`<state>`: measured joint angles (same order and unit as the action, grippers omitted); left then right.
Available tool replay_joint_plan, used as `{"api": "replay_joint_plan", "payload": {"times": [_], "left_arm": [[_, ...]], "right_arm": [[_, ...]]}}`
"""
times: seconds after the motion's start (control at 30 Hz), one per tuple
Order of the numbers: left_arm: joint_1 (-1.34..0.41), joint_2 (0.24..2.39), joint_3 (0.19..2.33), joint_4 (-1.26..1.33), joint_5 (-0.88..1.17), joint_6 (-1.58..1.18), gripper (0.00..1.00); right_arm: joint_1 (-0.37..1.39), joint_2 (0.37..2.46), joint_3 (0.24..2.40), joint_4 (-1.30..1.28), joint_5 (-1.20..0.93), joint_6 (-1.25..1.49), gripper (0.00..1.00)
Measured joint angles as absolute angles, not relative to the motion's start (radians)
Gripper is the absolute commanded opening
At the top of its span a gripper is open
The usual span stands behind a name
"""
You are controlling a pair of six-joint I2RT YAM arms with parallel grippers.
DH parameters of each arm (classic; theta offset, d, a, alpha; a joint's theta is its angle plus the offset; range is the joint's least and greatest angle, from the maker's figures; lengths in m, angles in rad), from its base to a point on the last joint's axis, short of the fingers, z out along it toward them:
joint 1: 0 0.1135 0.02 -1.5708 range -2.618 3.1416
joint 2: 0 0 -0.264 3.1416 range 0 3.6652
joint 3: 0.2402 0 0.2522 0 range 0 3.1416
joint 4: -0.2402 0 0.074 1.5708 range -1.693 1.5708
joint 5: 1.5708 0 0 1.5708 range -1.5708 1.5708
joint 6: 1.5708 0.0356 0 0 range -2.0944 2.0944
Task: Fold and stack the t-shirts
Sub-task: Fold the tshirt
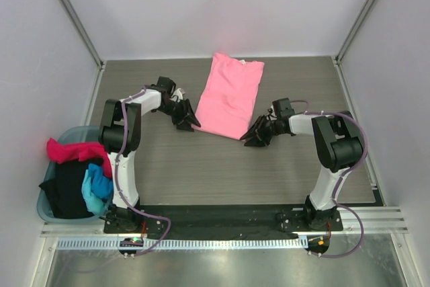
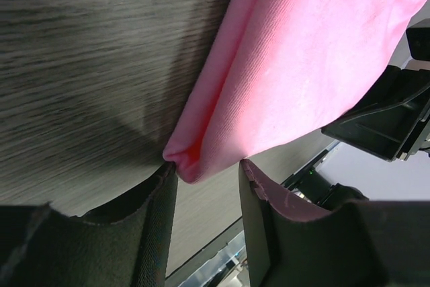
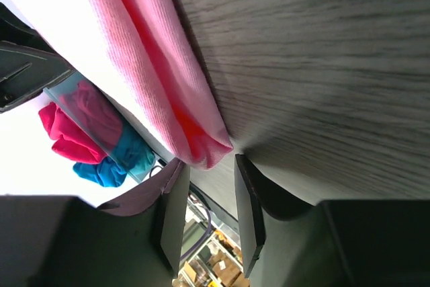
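Nearest us in the overhead view, our two white-and-black arms rise from the near edge of the grey wood-grain table (image 1: 201, 173). A teal plastic basket (image 1: 44, 208) at the near left holds a magenta cloth t-shirt (image 1: 70, 151), a black one (image 1: 66, 189) and a bright blue one (image 1: 99, 187), all bunched and unfolded. Towards the far middle lies the large light pink cloth t-shirt (image 1: 230, 95), narrowed to a long panel that slants away to the right. Our left gripper (image 1: 185, 119) sits at its near left corner and our right gripper (image 1: 255, 137) at its near right corner. From the left wrist, the left gripper (image 2: 207, 166) has its jaws parted, the pink corner just at their mouth, nothing clamped. From the right wrist, the right gripper (image 3: 209, 165) looks the same: jaws apart, the folded corner just beyond them, the basket far behind. We judge the first shirt half folded, with a crosswise fold due next. Three shirts and the stack itself are left to do.
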<state>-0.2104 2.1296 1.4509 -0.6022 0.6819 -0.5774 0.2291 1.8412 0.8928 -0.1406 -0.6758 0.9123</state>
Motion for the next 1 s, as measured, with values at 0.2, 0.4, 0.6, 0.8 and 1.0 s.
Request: {"api": "replay_joint_plan", "payload": {"times": [0.2,0.4,0.6,0.8,1.0], "left_arm": [[-0.21,2.131,1.451,-0.603,0.672,-0.577,0.32],[-0.209,2.138,1.45,-0.598,0.655,-0.58,0.1],[-0.209,2.136,1.433,-0.564,0.657,-0.6,0.0],[-0.21,2.051,1.34,-0.529,0.669,-0.626,0.0],[-0.23,1.882,1.257,-0.518,0.694,-0.649,0.0]], "right_arm": [[0.229,1.849,0.893,-0.126,-0.677,0.923,0.33],[0.229,1.873,0.894,-0.105,-0.67,0.932,0.05],[0.225,1.869,0.892,-0.101,-0.667,0.93,0.02],[0.188,1.748,0.834,-0.13,-0.673,0.889,0.02],[0.14,1.536,0.751,-0.189,-0.708,0.829,0.02]]}}
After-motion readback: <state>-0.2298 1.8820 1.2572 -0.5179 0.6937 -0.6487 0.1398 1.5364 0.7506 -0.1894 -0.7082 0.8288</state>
